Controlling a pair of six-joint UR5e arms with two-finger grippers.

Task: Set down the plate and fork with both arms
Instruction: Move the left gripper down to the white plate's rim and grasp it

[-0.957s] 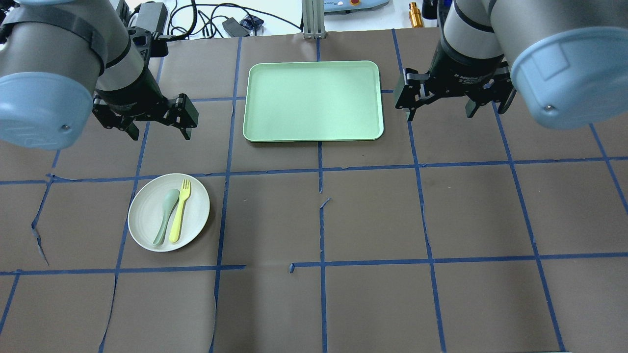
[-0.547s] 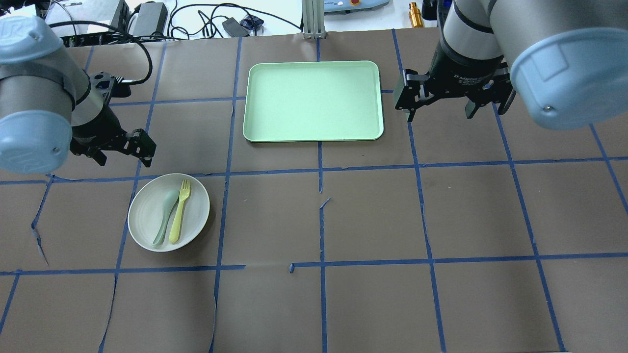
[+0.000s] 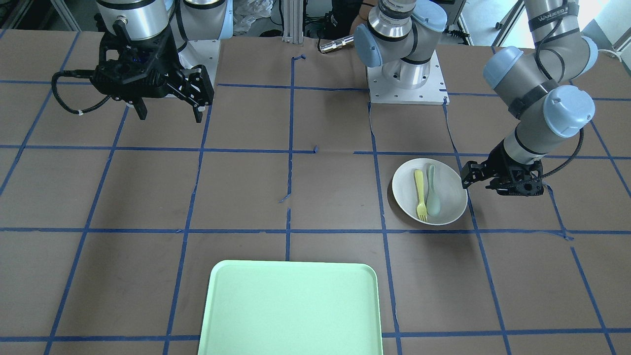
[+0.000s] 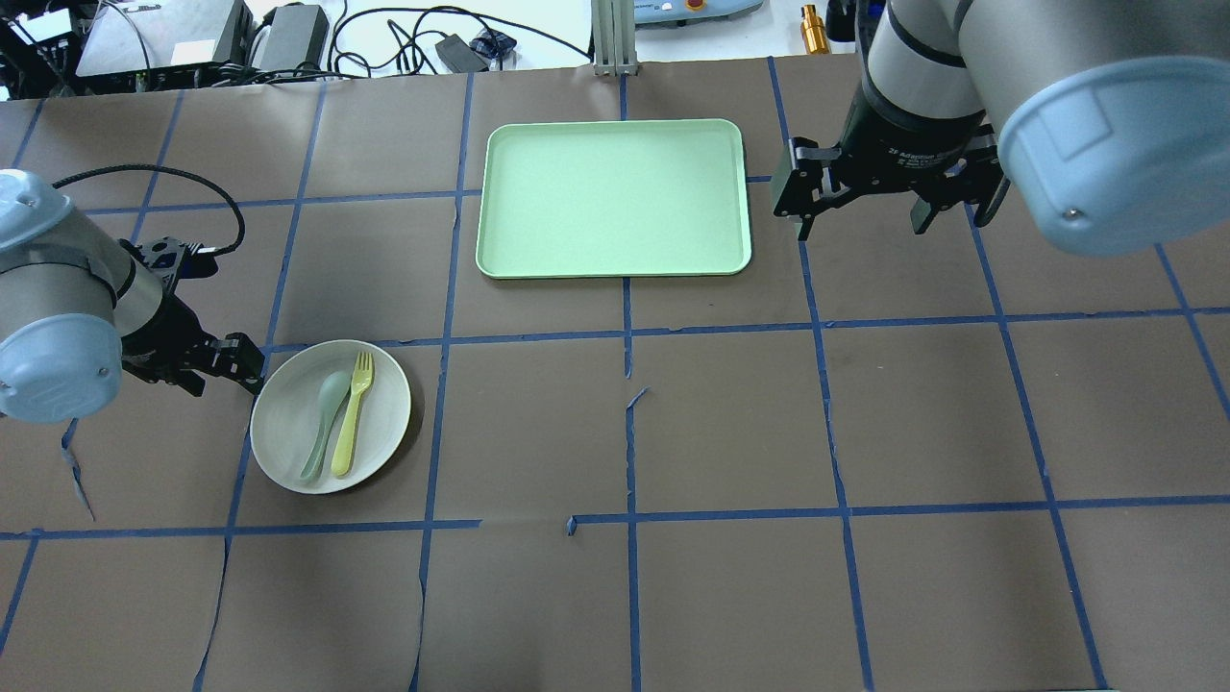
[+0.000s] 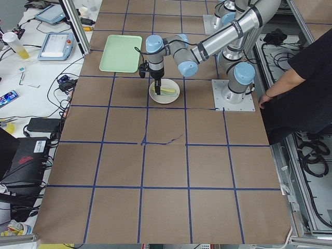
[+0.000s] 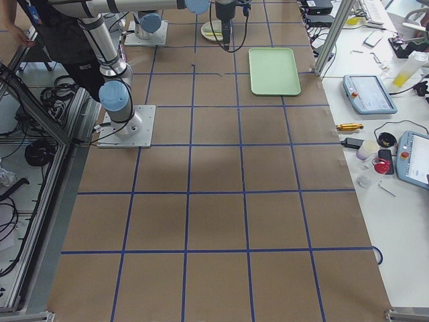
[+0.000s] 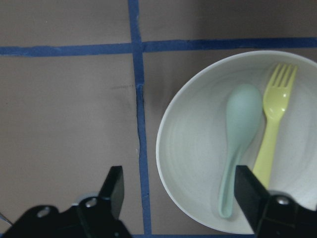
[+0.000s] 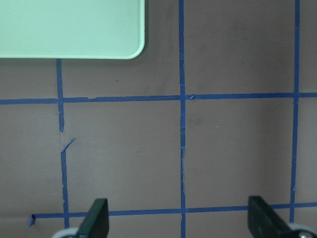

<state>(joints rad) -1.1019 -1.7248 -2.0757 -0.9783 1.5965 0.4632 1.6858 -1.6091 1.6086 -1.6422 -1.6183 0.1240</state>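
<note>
The off-white plate (image 4: 283, 428) sits on the table's left half. On it lie the yellow fork (image 4: 352, 415) and a grey-green spoon (image 4: 324, 423), side by side. My left gripper (image 4: 226, 383) is open and low at the plate's outer left rim. In the left wrist view its fingers (image 7: 114, 191) straddle the rim of the plate (image 7: 193, 148), with the fork (image 7: 272, 134) beyond the spoon (image 7: 240, 134). My right gripper (image 4: 862, 223) is open and empty, hovering just right of the pale green tray (image 4: 615, 197).
The tray is empty and lies at the table's far centre. Brown paper with blue tape lines covers the table. Cables and boxes lie beyond the far edge (image 4: 288, 38). A person stands by the robot's base in the exterior left view (image 5: 301, 83).
My left arm has swung out and down from beside the tray to the plate's left rim, gripper still open. The right arm, plate, fork and spoon have not moved.
</note>
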